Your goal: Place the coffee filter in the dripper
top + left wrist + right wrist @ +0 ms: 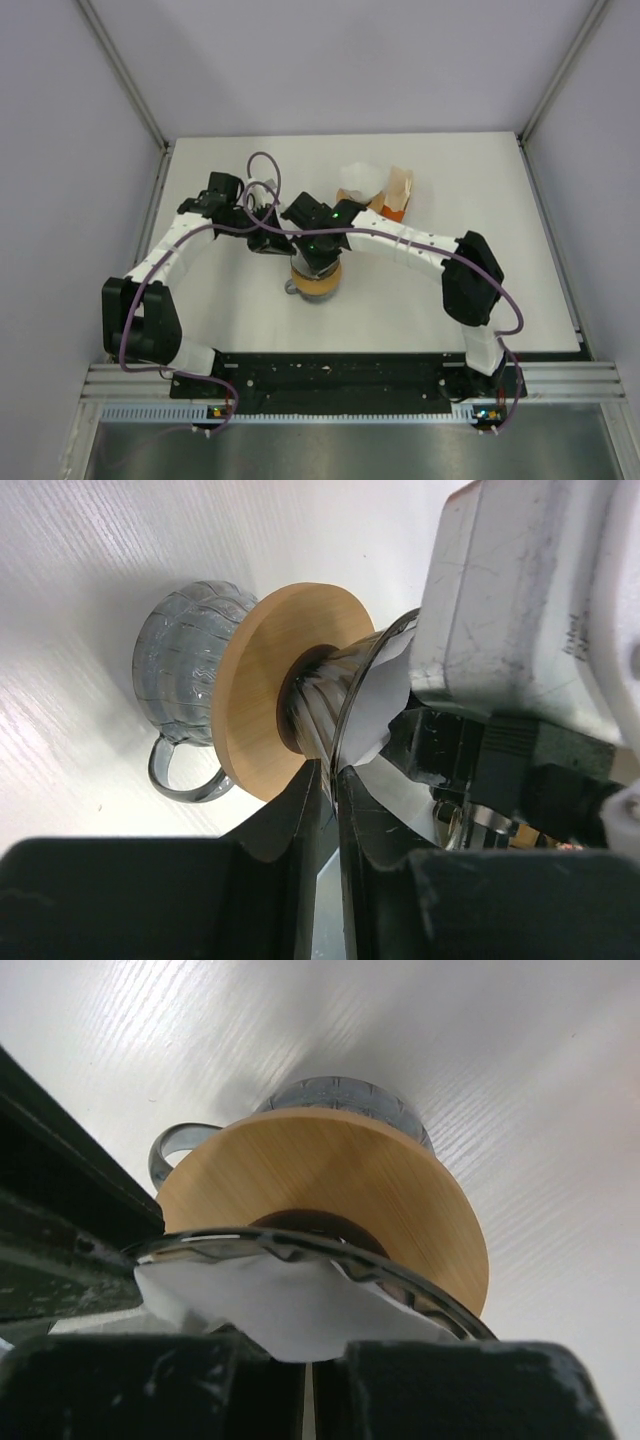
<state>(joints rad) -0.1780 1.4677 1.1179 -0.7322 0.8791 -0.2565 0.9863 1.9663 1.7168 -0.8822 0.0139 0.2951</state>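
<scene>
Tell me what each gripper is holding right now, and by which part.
Left gripper pinches the dripper at its glass rim. Right gripper is shut on the coffee filter, at the paper edge overhanging that rim.

You are seeing no readable text, label or number anywhere; faint raised marks are showing on the grey casing point(530, 590), too blurred for reading.

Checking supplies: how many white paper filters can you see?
2. One white filter sits in the glass dripper on the mug; a second white piece, likely a filter, lies at the table's far side beside a brown pack, which may hide more.
</scene>
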